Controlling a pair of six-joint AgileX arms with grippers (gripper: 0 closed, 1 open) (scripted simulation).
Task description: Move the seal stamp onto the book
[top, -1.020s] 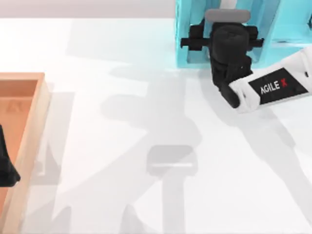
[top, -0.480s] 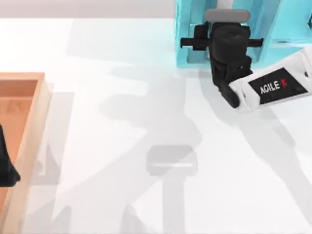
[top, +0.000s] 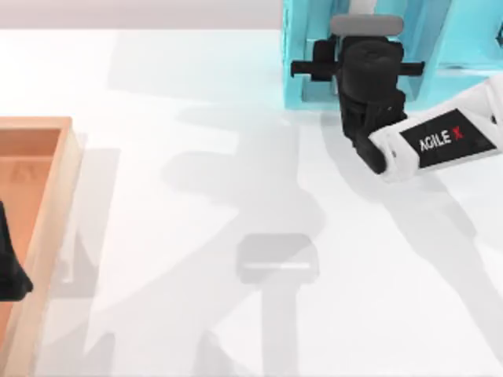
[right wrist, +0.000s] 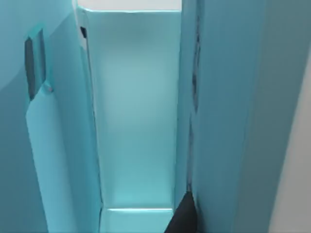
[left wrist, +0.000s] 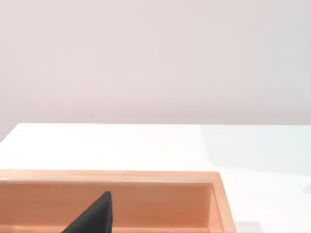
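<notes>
Spanning the whole top view: white table [top: 196,94], bare across its centre and near edge apart from cast shadows.

Standing at the table's far edge, toward the far right corner: cyan shelf unit [top: 302,47], upright, with open compartments facing the right arm. Showing in the right wrist view as a tall, narrow cyan compartment [right wrist: 136,97] between vertical dividers.

Lying along the table's left edge: wooden tray [top: 59,196], its inner floor in shade. Showing in the left wrist view as a light wooden rim [left wrist: 121,177].

Reaching in from the table's right edge: right arm, with the right gripper [top: 363,35] pointing into the shelf unit. Sitting practically still compared with one second ago, with the forearm label in the same place. Jaw state: cannot tell.

Hanging over the wooden tray at the left edge: left gripper [top: 9,263], parked, holding the same position as one second ago. Jaw state: cannot tell.

Location of the seal stamp and the book: cannot tell.
</notes>
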